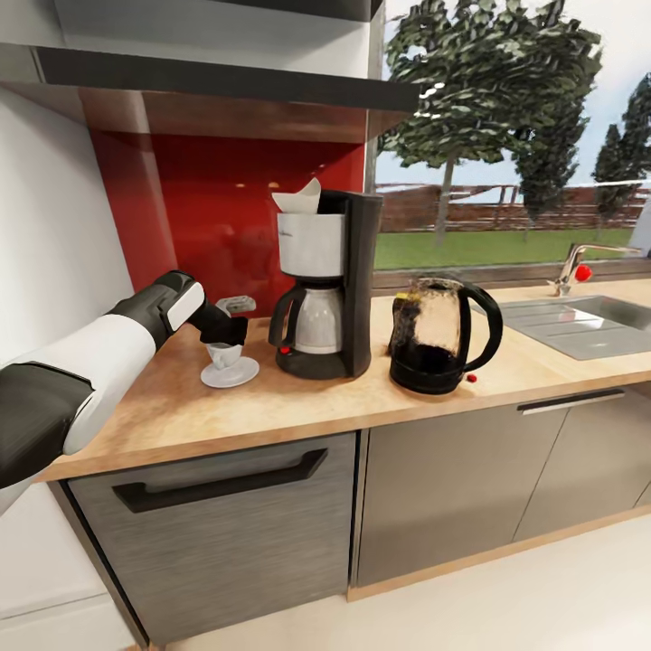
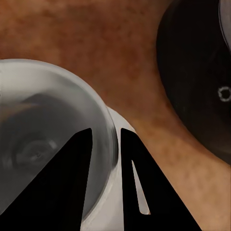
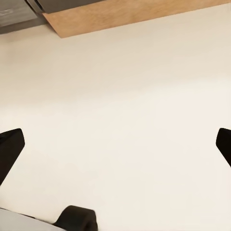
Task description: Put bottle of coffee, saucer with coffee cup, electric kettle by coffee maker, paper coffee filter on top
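Cup (image 1: 222,354) sits on saucer (image 1: 230,372), centre-left of frame, left gripper's (image 1: 226,336) fingers (image 2: 62,183) pinching its rim; right fingers (image 3: 10,149) spread; next, release and lift clear.

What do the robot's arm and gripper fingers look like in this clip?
The left arm has a glossy white shell between black sections, ending in a black wrist. The left gripper has flat, black, wedge-shaped fingers, one with a narrow slot. The right gripper has black fingertips too.

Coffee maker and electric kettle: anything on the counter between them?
No. In the head view, bare kitchen countertop separates the coffee maker from the electric kettle; they stand apart, not touching.
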{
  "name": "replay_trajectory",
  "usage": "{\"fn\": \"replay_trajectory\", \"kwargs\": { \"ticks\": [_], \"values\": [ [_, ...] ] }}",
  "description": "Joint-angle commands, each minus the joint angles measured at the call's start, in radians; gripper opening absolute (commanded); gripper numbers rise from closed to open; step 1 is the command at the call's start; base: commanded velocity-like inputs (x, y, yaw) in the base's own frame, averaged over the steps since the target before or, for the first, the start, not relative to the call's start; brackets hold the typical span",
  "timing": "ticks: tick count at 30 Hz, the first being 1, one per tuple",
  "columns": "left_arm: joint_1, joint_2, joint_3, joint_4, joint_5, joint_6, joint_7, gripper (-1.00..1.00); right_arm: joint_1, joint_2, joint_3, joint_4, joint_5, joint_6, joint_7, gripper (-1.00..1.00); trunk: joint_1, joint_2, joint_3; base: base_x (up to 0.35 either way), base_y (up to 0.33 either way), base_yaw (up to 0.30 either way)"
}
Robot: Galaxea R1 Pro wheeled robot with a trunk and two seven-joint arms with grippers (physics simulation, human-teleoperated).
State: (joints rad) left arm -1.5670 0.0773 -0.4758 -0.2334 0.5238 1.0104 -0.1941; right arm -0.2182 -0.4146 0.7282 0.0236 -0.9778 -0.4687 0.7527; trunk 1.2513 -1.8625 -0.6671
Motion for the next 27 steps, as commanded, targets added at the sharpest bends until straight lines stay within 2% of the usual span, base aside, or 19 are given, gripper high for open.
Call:
{"fn": "replay_trajectory", "kwargs": {
  "ticks": [1,17,27],
  "values": [
    [-0.001,0.001,-0.006,-0.001,-0.004,0.002,-0.007,-1.0,-0.001,0.0,0.008,0.003,-0.009,-0.004,0.005,1.0,0.0,-0.001,-0.002,0.0,0.0,0.0],
    [-0.001,0.001,-0.007,-0.001,-0.004,0.002,-0.007,-1.0,-0.001,0.0,0.008,0.003,-0.009,-0.004,0.005,1.0,0.0,-0.001,-0.007,0.0,0.0,0.0],
    [-0.001,0.001,-0.007,-0.001,-0.004,0.002,-0.008,-1.0,-0.001,0.0,0.008,0.003,-0.009,-0.004,0.005,1.0,0.027,-0.05,-0.029,0.0,0.0,0.0]
  ]
}}
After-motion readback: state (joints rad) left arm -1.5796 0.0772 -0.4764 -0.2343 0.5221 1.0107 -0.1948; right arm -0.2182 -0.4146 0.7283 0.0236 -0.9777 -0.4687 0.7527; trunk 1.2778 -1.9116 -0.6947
